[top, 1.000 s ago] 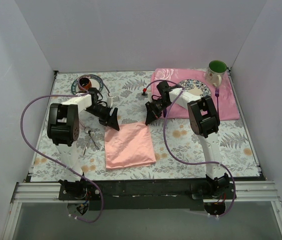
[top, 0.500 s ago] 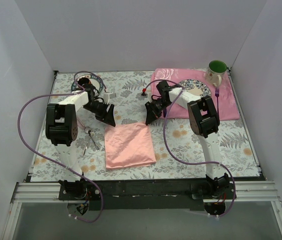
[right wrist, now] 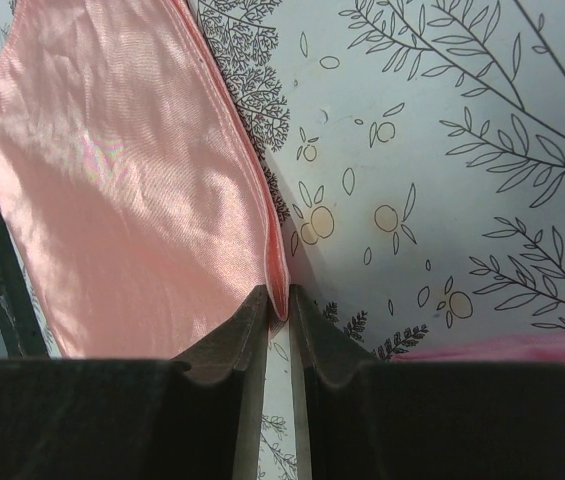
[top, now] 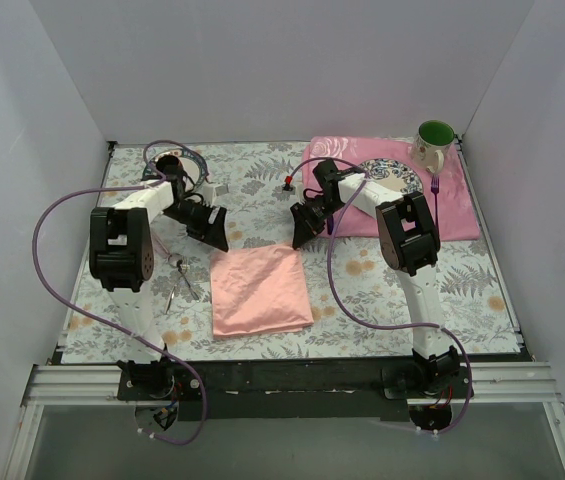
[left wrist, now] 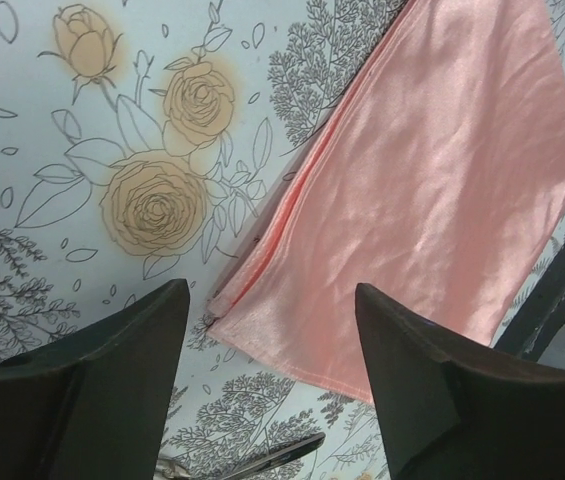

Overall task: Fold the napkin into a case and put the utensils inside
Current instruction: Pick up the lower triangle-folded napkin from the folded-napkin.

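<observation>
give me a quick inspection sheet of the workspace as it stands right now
surface: floral tablecloth, lying flat
job's things: napkin folded, mid-table; utensils on the cloth to its left, not inside
clutter: placemat far right with plate and purple fork; green mug at its far corner; small red item
grippers: left gripper open above a napkin corner; right gripper pinching the napkin's edge
cables: purple cables loop beside both arms
surroundings: white walls; another plate with a cup on it far left, behind the left arm
</observation>
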Motion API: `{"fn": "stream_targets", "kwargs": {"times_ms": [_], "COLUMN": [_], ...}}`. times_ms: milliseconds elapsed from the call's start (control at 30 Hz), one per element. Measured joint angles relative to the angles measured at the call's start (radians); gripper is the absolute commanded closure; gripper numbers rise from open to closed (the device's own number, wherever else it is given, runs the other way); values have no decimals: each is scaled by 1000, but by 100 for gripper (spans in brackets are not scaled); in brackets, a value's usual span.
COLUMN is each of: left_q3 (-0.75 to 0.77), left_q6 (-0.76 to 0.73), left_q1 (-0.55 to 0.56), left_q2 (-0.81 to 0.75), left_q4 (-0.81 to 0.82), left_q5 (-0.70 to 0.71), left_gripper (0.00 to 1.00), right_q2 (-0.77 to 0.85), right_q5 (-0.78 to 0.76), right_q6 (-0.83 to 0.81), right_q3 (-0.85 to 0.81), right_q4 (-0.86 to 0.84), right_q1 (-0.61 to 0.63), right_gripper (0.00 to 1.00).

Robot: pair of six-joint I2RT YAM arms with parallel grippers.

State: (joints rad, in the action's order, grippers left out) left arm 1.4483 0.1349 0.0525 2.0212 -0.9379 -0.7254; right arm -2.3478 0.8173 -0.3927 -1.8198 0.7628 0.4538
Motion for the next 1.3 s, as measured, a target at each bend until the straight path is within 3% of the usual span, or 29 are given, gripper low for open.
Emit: {"fn": "stream_targets", "kwargs": {"times_ms": [433,500,767,1000,1233,1300], "left_q3": [125,124,124,148,150,150], "left_q6": [-190,-207,-217,-217,-216,-216], "left_q1": [0,14,39,39,39,39], "left_q2": [127,130,147,160,160,160], "left_q4": [-155,-171,-201,-215,-212,-210], "left_q5": [-72,-77,-97,-84,-65,-60], "left_gripper": [37,40,49,54,61,63], "right_q2": [0,0,0,0,-2,-6], "right_q5": [0,0,13,1,-17,-22], "right_q6": [-4,-3,-2,1,1,1], "right_q3": [0,0,-5,-26,-47,-56], "right_q4": [0,1,6,6,7,8], "right_q1": [0,0,0,0,0,0], "right_gripper": [77,70,64,50,50,55]}}
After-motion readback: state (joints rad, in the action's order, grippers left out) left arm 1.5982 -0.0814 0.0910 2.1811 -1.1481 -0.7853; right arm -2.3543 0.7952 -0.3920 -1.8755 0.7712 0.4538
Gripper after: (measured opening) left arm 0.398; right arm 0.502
